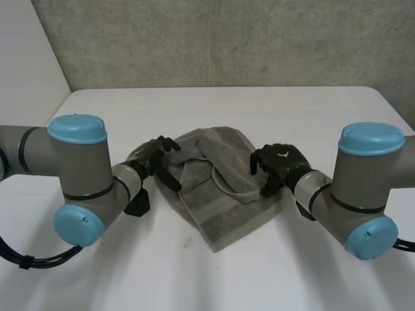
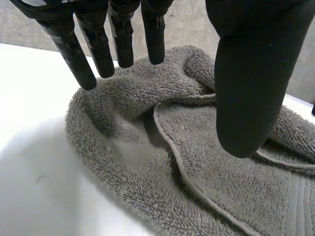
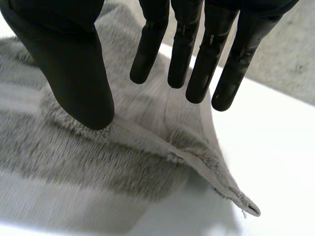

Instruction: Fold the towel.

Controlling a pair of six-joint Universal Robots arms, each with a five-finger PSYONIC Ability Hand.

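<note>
Grey terry-cloth towel [image 1: 217,201] lies rumpled, loosely doubled over, mid white surface [image 1: 272,107]. Left hand [image 1: 154,161] is spread above its left edge. Right hand [image 1: 280,163] is spread at a right corner, gripping nothing. No tidy fold yet, so most work remains.

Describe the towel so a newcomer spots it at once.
On the white table, between the left hand and the right hand, lies the towel. It is grey terry cloth, rumpled with a hemmed edge folded over: soft and pale against the hard black hands.
</note>
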